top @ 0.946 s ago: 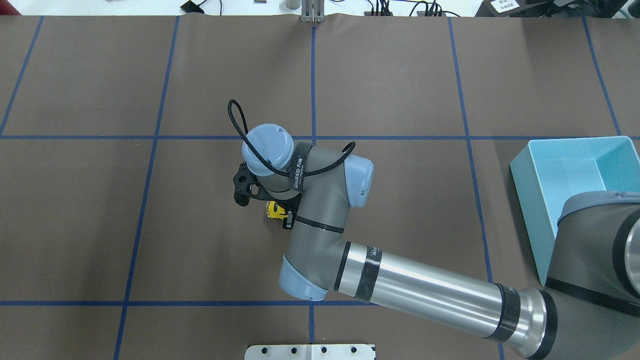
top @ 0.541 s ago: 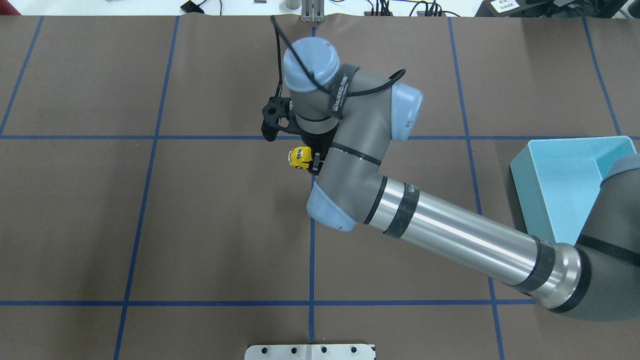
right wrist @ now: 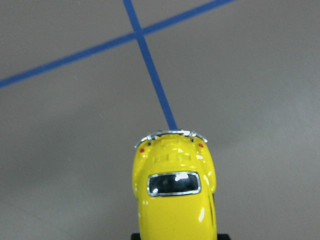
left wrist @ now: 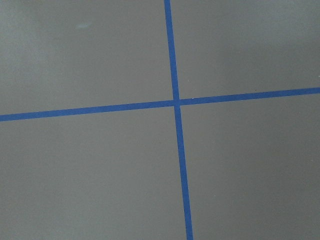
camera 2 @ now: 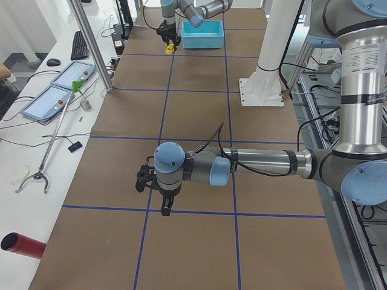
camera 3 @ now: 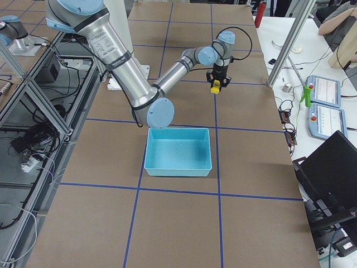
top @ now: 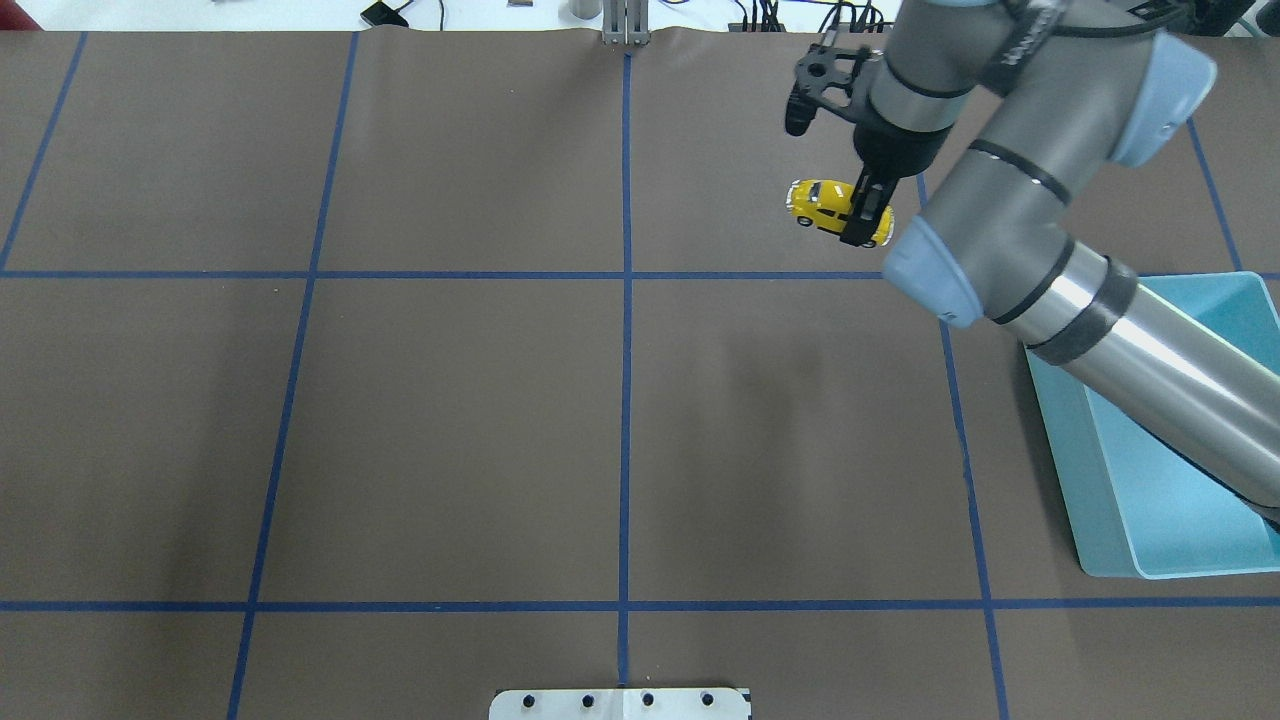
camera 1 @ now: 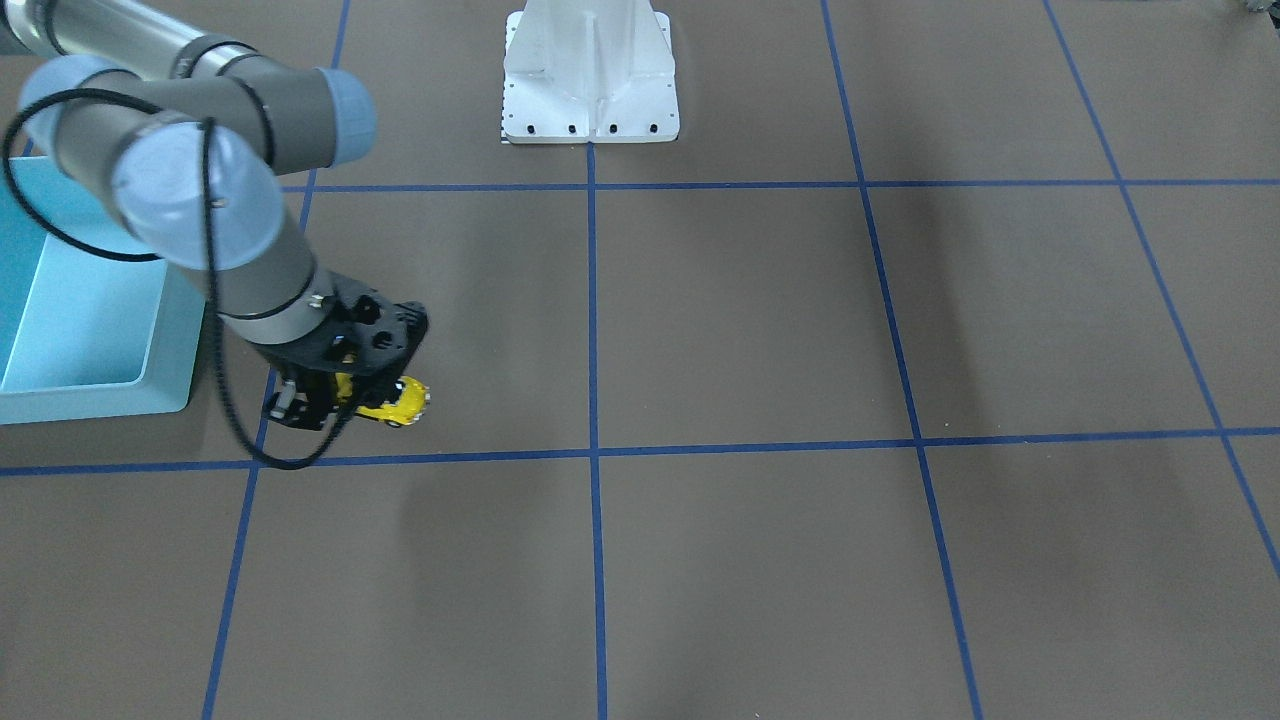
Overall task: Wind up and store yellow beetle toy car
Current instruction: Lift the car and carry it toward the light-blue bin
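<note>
The yellow beetle toy car (top: 828, 210) hangs above the brown table mat, pinched at one end by my right gripper (top: 866, 214), which is shut on it. The car also shows in the front-facing view (camera 1: 398, 402), the right exterior view (camera 3: 215, 87) and the right wrist view (right wrist: 175, 195), rear window facing the camera. It is at the far side of the table, left of the light blue bin (top: 1060, 440), apart from it. My left gripper (camera 2: 164, 208) shows only in the left exterior view, pointing down over a tape line; I cannot tell whether it is open or shut.
The bin (camera 3: 178, 167) stands empty at the table's right side under my right arm. A white post's mounting plate is at the near edge. Blue tape lines (left wrist: 175, 102) grid the mat. Metal posts (camera 2: 91, 42) and control tablets (camera 2: 60, 87) border the far edge.
My right arm has swung from the table's middle toward the far right, carrying the yellow car with it. The gripper has stayed shut on the car.
</note>
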Controlling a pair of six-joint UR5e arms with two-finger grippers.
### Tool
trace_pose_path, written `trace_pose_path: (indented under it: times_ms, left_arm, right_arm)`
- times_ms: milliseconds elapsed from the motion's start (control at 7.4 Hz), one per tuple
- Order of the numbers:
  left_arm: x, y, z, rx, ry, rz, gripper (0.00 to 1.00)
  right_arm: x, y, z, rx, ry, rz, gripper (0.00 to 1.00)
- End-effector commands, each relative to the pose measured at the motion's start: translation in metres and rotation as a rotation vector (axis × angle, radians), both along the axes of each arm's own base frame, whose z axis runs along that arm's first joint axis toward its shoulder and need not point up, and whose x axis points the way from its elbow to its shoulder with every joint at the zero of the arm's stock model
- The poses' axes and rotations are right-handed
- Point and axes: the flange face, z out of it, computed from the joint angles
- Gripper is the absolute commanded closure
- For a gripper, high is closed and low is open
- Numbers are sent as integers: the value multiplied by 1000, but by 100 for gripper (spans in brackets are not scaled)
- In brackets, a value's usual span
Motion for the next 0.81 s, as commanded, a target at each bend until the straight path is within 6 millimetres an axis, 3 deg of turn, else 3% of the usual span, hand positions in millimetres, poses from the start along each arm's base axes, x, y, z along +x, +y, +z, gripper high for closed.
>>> trace_pose_path:
  times_ms: [0,135,270,405,541,676]
  left_arm:
    - [0,0,0,-1,0,0,1]
    - [0,1,1,-2,0,0,1]
    - [0,1,0,-2,0,-1,1]
    - [0,1,0,-2,0,-1,1]
    - [0,3,1,-2,0,-1,1]
    - [0,3,-1,1,0,-1,1]
  right_arm:
    - [115,11,81,-49,2,51,100]
    - [169,13,121,-126,-3,117,100]
    - [209,33,163,-208,-19,157,100]
    - [226,65,192,-241,-2,165,100]
    - [233,84,221,-294,16,171,100]
    - [239,97,233,-317,24,175,100]
